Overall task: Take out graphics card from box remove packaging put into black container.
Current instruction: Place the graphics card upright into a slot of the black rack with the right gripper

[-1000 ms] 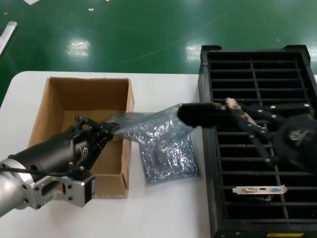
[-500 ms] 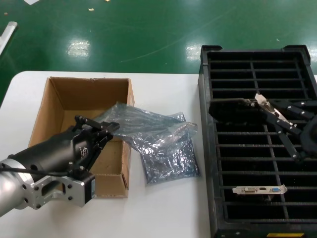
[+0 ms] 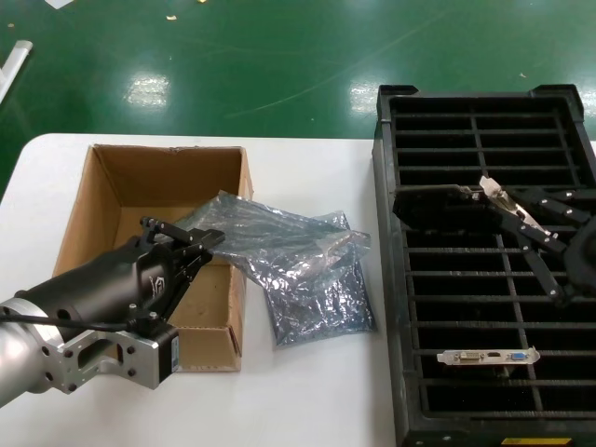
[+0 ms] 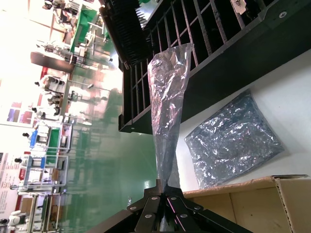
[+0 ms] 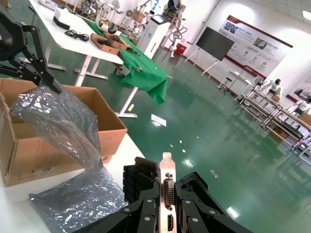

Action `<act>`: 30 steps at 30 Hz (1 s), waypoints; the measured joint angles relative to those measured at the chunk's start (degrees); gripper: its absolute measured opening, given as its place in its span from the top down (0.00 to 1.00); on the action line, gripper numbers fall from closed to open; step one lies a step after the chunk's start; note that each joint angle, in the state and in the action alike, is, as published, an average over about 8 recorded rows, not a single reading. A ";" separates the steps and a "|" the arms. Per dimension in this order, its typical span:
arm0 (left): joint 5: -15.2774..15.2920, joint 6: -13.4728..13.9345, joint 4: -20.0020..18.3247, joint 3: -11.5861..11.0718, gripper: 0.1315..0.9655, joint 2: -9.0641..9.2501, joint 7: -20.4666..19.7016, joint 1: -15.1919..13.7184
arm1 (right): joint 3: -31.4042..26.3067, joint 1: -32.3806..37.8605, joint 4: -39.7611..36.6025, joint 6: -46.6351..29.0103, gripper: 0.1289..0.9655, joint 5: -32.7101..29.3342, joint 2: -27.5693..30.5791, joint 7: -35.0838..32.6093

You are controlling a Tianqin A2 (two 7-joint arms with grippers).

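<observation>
So the big black container (image 3: 484, 270) sits on the right side of the white table (image 3: 307, 391), with the box (image 3: 154, 247) open over on the left. The left gripper (image 3: 207, 240) is at the box's right edge, fingers pinched shut on one corner of the packaging (image 3: 279, 244), which hangs empty across toward a second bag (image 3: 317, 298) lying flat on the table beside the box. The right gripper (image 3: 498, 209) is above the container's middle rows, fingers clamped on the graphics card (image 3: 438, 207) at its silver bracket end. Another card (image 3: 488, 357) already stands in a slot near the front.
</observation>
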 joint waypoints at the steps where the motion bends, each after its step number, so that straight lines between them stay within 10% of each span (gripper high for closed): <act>1: 0.00 0.00 0.00 0.00 0.99 0.00 0.00 0.00 | -0.22 0.35 0.00 -0.13 0.93 -0.01 -0.01 -0.05; 30: 0.00 0.00 0.00 0.00 0.99 0.00 0.00 0.00 | -22.46 29.74 0.00 -31.71 0.93 -12.77 1.90 -5.70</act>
